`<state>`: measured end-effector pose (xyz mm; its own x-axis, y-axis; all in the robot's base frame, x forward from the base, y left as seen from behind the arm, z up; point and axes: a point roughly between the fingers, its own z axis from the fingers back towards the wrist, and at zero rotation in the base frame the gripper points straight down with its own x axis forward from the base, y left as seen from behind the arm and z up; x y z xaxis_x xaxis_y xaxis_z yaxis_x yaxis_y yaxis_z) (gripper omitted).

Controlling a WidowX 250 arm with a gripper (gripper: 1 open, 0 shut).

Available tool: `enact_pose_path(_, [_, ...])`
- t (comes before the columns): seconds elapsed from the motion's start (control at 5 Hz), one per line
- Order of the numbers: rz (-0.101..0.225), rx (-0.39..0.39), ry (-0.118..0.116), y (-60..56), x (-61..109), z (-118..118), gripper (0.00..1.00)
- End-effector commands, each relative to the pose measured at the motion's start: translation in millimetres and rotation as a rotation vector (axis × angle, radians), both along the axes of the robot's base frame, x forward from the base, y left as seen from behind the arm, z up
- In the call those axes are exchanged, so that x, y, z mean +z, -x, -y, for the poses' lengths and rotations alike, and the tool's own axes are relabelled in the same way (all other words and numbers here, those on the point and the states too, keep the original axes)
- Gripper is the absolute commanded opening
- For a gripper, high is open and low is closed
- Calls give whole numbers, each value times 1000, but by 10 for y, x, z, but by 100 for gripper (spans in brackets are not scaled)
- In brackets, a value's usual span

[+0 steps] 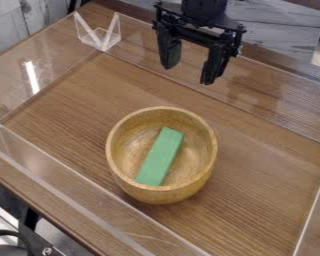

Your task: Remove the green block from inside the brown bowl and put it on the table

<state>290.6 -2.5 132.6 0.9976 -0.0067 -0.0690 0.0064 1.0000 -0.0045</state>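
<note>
Camera view showed me the green block inside the brown bowl; my fingers stood wide open, holding nothing.

Likely a robotics lab, black robot arm over a wood-grain tabletop, clear acrylic edging, loose black cables

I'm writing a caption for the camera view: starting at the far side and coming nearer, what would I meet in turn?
The black gripper, then the brown bowl with the green block inside it.
</note>
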Motion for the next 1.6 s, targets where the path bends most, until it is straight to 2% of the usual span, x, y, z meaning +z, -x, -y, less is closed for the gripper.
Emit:
enact_pose_path(0.0, [3, 20, 4, 172, -86, -29, 100])
enact_pose_path(0.2, [4, 40, 4, 566, -327, -42, 100])
enact_pose_path(0.4, [51, 57, 12, 817, -600, -12, 100])
enact_pose_path(0.6, [97, 49, 22, 829, -704, 25, 100])
enact_pose_path(1.4, [108, 79, 45, 735, -831, 18, 100])
